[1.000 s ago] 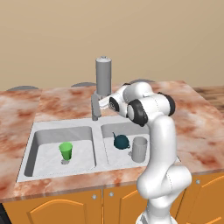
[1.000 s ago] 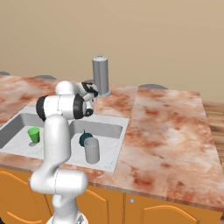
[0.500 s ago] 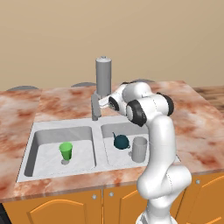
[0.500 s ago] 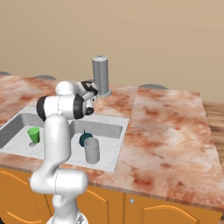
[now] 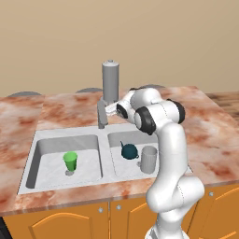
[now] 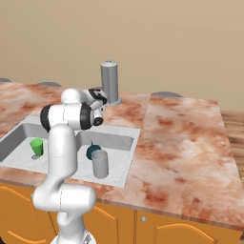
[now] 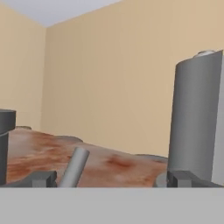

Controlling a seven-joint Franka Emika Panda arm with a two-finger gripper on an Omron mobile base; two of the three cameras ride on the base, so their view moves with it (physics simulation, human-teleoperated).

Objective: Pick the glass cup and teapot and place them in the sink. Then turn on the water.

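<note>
Jaws apart, nothing held; gripper (image 5: 106,110) sits at the tap (image 5: 110,83), near its spout (image 5: 101,113). Teapot (image 5: 129,151) and cup (image 5: 149,159) stand just beside each other in the sink's (image 5: 106,154) right basin. Green cup (image 5: 70,161) in left basin.

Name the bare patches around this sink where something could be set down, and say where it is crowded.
Free: the counter right of the sink, and the left basin floor beside the green cup. Crowded: the right basin, where the teapot and glass cup stand close, and by the tap, where the gripper hovers.
</note>
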